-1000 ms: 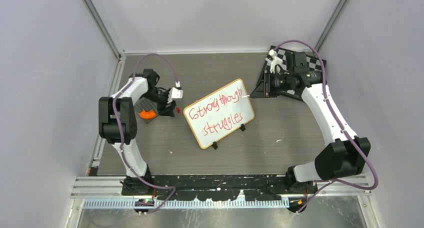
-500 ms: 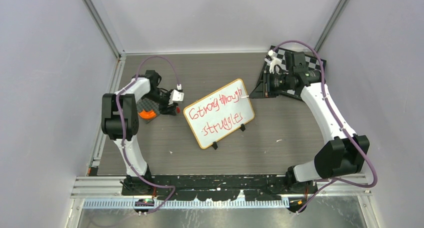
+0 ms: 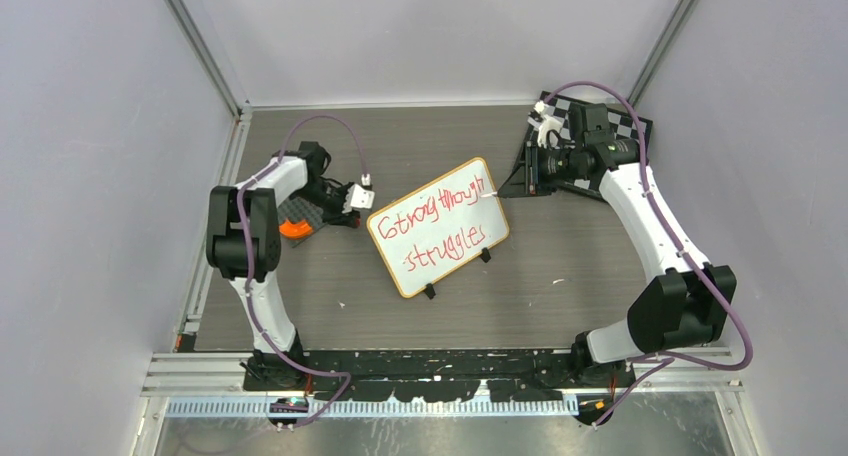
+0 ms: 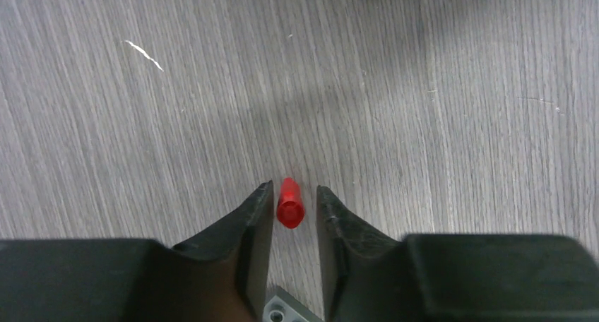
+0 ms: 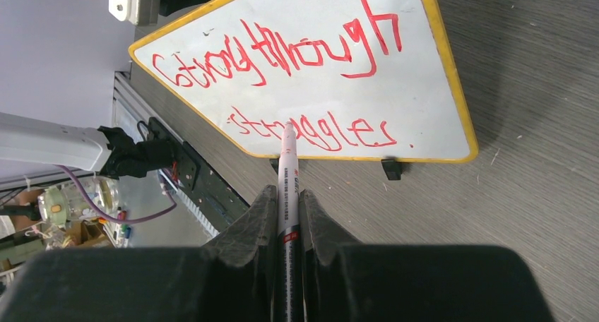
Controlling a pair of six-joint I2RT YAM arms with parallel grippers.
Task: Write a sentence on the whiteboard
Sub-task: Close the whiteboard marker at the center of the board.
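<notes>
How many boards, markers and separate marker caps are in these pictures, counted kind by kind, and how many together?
Whiteboard: 1
Checkered board: 1
Marker, clamped in the right gripper: 1
Red cap, between the fingers of the left gripper: 1
Total: 4

We look down on a grey wood-grain table (image 3: 560, 276), boxed by pale lilac walls (image 3: 430, 36) left, far and right, aluminium posts (image 3: 200, 46) in both far corners, evenly lit.
</notes>
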